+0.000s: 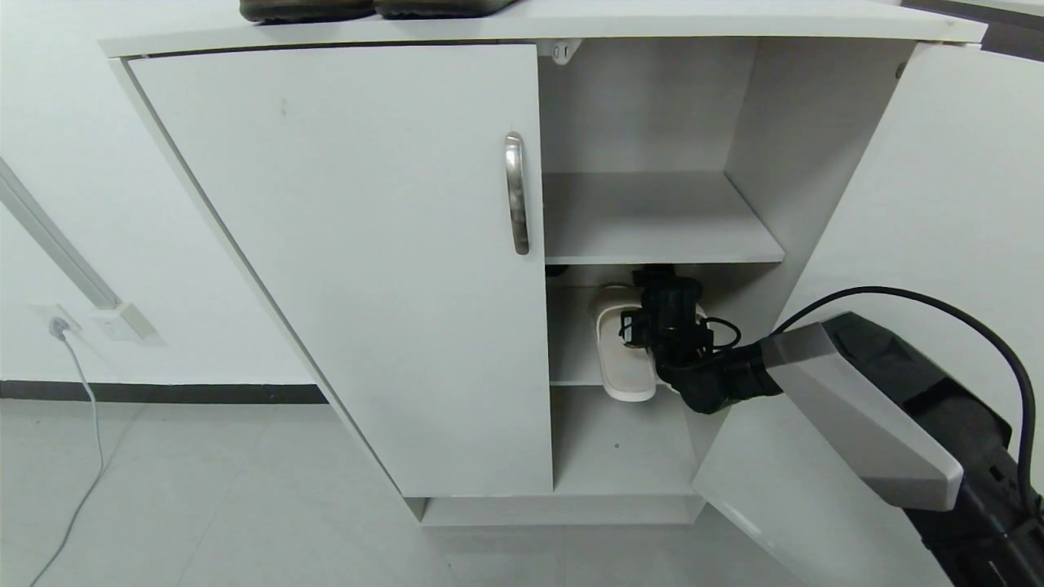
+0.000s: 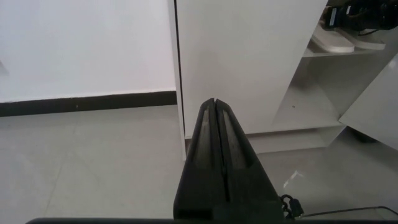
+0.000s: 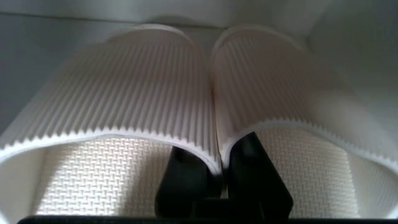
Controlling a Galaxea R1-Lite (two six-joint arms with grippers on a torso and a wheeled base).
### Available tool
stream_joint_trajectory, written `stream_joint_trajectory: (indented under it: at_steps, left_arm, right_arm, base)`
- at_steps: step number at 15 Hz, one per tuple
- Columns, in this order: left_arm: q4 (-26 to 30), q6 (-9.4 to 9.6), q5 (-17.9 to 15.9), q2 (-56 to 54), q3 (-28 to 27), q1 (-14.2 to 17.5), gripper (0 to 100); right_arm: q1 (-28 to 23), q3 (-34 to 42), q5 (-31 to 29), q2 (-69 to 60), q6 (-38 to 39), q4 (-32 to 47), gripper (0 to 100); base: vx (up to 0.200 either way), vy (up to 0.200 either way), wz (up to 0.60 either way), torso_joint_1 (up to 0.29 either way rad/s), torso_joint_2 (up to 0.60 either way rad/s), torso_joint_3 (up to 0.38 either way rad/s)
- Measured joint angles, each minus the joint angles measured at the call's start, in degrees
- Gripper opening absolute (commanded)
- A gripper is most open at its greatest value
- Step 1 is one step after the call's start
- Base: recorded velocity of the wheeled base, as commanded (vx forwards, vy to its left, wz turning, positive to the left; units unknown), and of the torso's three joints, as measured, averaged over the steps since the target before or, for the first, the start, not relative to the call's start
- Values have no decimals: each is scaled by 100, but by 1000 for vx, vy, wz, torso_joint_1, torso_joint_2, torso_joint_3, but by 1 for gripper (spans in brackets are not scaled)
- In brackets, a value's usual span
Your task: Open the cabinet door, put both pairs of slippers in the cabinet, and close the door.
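Note:
A pair of white slippers [image 1: 624, 367] lies on the cabinet's middle shelf [image 1: 571, 371], behind the open right door [image 1: 938, 204]. My right gripper [image 1: 665, 314] is inside that compartment, above the slippers. In the right wrist view one finger [image 3: 186, 180] sits in each of the white slippers [image 3: 143, 81], and the right gripper [image 3: 219, 171] is shut on their two adjoining side walls. A pair of dark slippers [image 1: 310, 8] rests on top of the cabinet. My left gripper [image 2: 214, 102] is shut and holds nothing, low above the floor in front of the cabinet.
The left door [image 1: 351, 269] with its metal handle [image 1: 515, 194] is closed. The upper shelf [image 1: 652, 220] and the bottom compartment [image 1: 620, 448] hold nothing. A wall socket with a cable [image 1: 57, 326] is at the left, over grey floor tiles.

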Motion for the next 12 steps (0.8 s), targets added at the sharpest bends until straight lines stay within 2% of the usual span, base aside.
stream_joint_trajectory:
  at_steps: [6, 12]
  left_arm:
    - [0, -6, 1, 0, 5, 0, 0]
    - [2, -9, 0, 0, 0, 0, 0]
  right_arm:
    - [-27, -483, 334, 300, -11, 239, 0]
    - [-9, -1036, 325, 634, -161, 534, 0]
  base:
    - [0, 0, 0, 0, 0, 0]
    - [0, 0, 0, 0, 0, 0]
